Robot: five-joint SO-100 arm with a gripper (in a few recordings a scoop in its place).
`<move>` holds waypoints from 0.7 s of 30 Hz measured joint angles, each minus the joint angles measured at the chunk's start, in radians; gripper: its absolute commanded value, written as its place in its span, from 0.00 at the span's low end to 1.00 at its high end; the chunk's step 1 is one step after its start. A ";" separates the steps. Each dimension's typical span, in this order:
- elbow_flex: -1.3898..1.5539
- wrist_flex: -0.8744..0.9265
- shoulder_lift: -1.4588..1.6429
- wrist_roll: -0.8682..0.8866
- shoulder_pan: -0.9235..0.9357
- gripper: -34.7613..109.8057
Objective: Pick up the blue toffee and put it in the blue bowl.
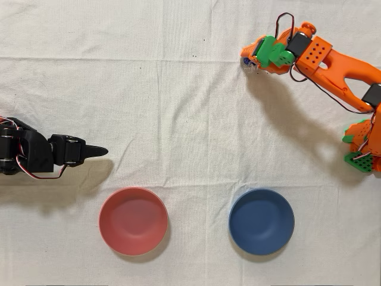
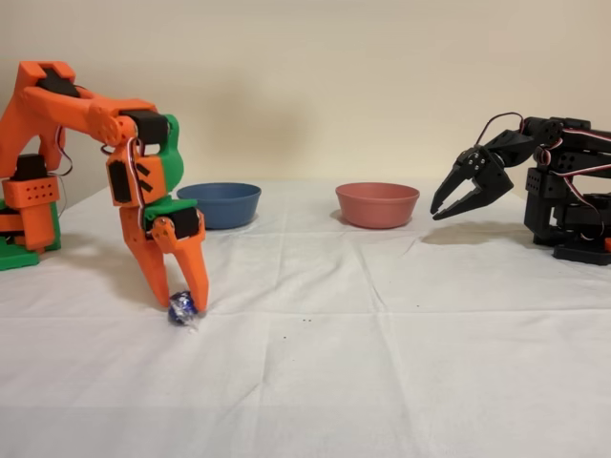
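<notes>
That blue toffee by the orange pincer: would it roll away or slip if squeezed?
Probably a little of both. The toffee looks round and foil-shiny, so it could squirt out from between the fingers of the pincer. Its clear twisted ends and the creased cloth should stop it rolling far. Being tiny, it is likely very light.

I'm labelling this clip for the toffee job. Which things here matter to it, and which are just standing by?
Part of the job:
- tiny sweet in shiny dark-blue foil
- round matte dark-blue bowl
- orange arm's gripper, fingers down around the sweet

Standing by:
- round pinkish-red bowl
- idle black arm
- white cloth
</notes>
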 measured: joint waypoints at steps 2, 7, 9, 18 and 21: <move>-0.002 -0.012 -0.003 -0.002 0.003 0.46; -0.020 -0.018 -0.015 -0.025 0.003 0.45; -0.020 -0.018 -0.015 -0.025 0.003 0.45; -0.020 -0.037 -0.015 -0.025 0.003 0.37; -0.020 -0.037 -0.015 -0.026 0.003 0.35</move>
